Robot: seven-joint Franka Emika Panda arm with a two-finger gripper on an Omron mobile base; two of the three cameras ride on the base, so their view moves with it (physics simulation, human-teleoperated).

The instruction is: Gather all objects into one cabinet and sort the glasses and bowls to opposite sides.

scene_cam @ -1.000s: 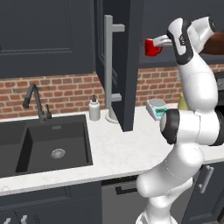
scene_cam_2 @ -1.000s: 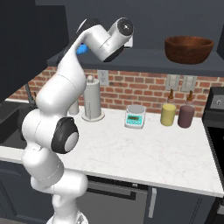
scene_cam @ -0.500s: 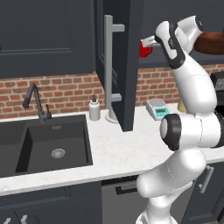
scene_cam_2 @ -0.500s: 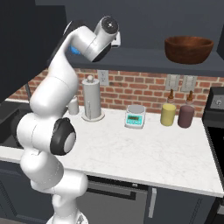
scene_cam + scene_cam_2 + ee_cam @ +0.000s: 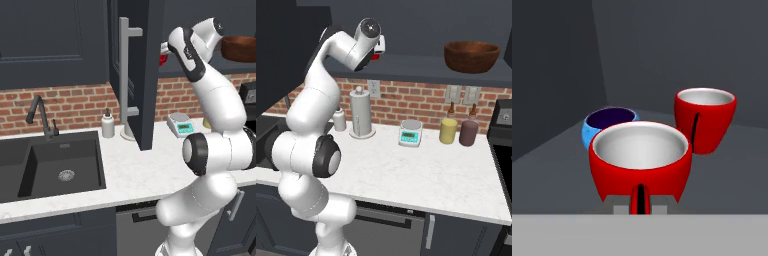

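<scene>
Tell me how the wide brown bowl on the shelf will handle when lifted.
The brown bowl looks rigid and wood-like, so probably sturdy. Its wide rim likely forces an edge grip. The rounded underside may let it rock when nudged.

Two base views flank the arm (image 5: 215, 115), sharing the counter (image 5: 421, 175); hand view peers close into the cabinet (image 5: 662, 45).

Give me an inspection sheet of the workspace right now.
Surface: white marble counter, sink at its left.
Job's things: near red cup at the gripper, inside the cabinet; second red cup and blue bowl stand behind it; brown bowl on the open shelf.
Clutter: scale, paper towel holder, soap bottle, two jars.
Grippers: gripper shut on the near red cup.
Cables: nothing seen.
Surroundings: brick backsplash, open cabinet door.
</scene>
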